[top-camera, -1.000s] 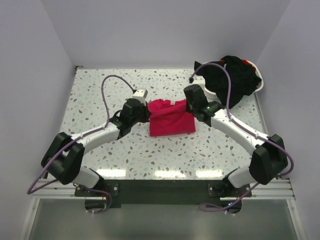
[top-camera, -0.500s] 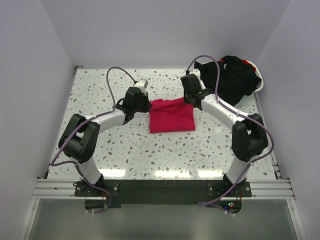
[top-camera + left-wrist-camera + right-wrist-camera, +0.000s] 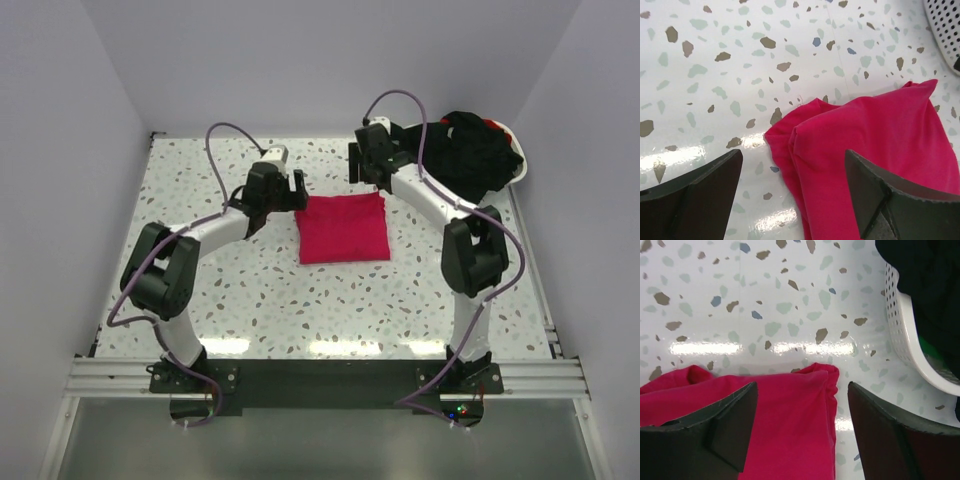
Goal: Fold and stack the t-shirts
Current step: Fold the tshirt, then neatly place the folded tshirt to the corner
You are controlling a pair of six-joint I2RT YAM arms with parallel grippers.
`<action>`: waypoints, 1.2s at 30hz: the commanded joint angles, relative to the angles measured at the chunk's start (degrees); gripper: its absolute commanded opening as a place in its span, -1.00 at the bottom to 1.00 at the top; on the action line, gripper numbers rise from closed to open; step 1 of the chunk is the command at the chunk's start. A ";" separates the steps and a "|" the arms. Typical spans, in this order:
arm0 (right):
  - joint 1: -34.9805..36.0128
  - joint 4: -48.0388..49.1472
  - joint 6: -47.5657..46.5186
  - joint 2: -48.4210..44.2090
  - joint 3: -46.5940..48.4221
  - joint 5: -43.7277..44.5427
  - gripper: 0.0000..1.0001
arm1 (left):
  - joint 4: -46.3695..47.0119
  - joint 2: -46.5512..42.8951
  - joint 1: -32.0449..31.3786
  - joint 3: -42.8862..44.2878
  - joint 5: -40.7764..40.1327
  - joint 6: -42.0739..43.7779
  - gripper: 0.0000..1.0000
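Observation:
A pinkish-red t-shirt (image 3: 343, 227) lies folded into a flat rectangle mid-table; its far left corner (image 3: 860, 150) shows in the left wrist view and its far right corner (image 3: 790, 410) in the right wrist view. Black t-shirts (image 3: 470, 160) are heaped in the white basket (image 3: 517, 170) at the back right. My left gripper (image 3: 290, 190) hovers open over the shirt's far left corner, jaws wide with nothing between them. Over the far right corner my right gripper (image 3: 368, 170) also stands open, holding nothing.
The basket's perforated white wall (image 3: 910, 350) is close to the right gripper's right side. Terrazzo table (image 3: 220, 280) extends left and toward the front. Walls close in the table at the back and both sides.
Both grippers carried the shirt's edge toward the back, laid the fold flat and let go. They have opened and are still over the far corners.

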 commanded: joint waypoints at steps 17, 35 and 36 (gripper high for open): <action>1.49 13.81 1.87 -12.37 -24.89 -26.24 0.47 | 22.70 -5.72 1.27 -18.51 17.02 -4.33 0.83; 2.10 14.42 2.75 -8.50 -26.39 -25.97 0.45 | 22.01 5.01 3.11 -15.96 20.28 -10.66 0.77; 2.28 14.34 2.84 -8.59 -26.30 -26.06 0.45 | 22.10 5.45 3.11 -15.70 20.54 -10.92 0.75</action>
